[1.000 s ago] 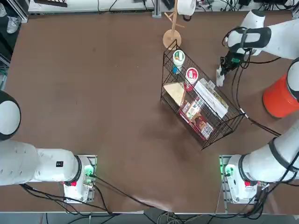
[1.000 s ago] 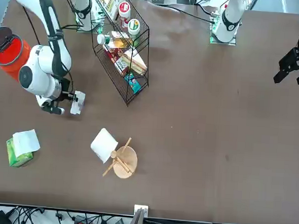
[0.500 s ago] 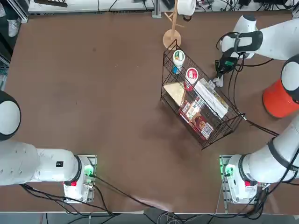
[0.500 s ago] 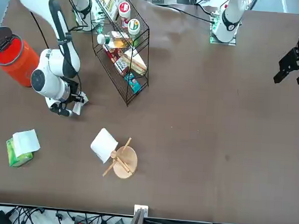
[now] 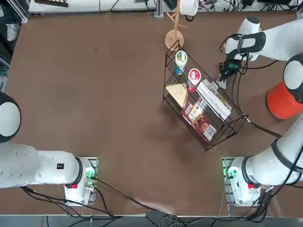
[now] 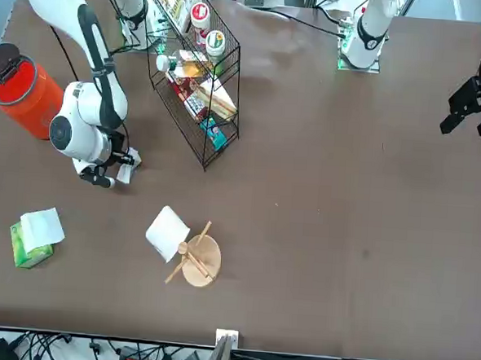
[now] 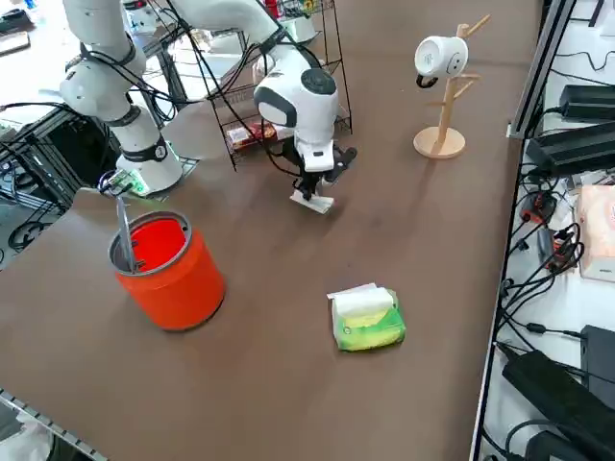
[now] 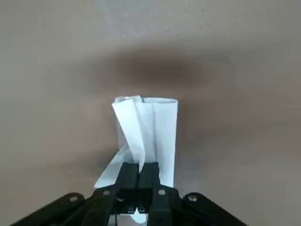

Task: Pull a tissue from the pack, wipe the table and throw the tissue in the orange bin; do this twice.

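My right gripper [image 8: 139,165] is shut on a white tissue [image 8: 148,126] and holds it down against the dark-brown table [image 5: 94,94]. It sits just to the right of the wire basket, seen as the gripper [image 5: 222,77] from above and the gripper [image 6: 117,172] from the front. The tissue [image 7: 313,202] is pinched and folded between the fingers. The light-green pack [image 7: 366,319] with a tissue sticking up lies apart, nearer the table's far right corner; the pack [image 6: 31,237] also shows from the front. The orange bin [image 5: 283,99] stands upright at the right edge; the bin [image 7: 168,264] is open-topped.
A black wire basket [image 5: 201,101] full of snack packets and cups stands right beside the gripper. A wooden mug tree [image 5: 174,37] with a white mug [image 6: 166,233] stands at the far side. Cables trail from the right arm over the table near the basket.
The right wrist has swung toward the wire basket, with the tissue still in its fingers on nearly the same spot of the table. Over the last half second it barely moved.
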